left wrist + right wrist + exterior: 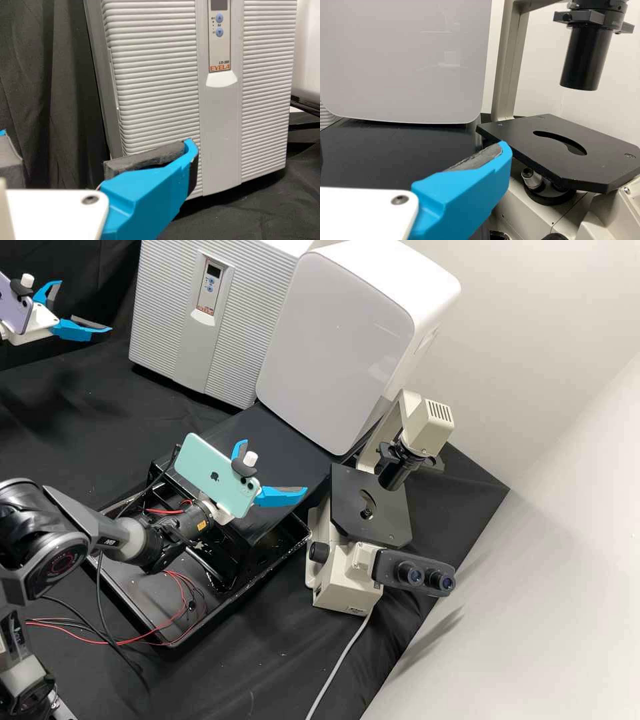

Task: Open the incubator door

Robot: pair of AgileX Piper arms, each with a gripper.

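L gripper (85,306): fingers spread wide, nil held, apart from incubator (167,313). R gripper (275,467): fingers also wide, nil held, nr microscope (413,427). Incubator at back of bench (87,397), beside wh. cabinet (333,340); ridged front door (155,75) closed.

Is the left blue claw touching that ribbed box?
Apart. In the high view, black cloth shows between the left gripper and the ribbed box.

incubator door (163,327), pale grey, ribbed, closed
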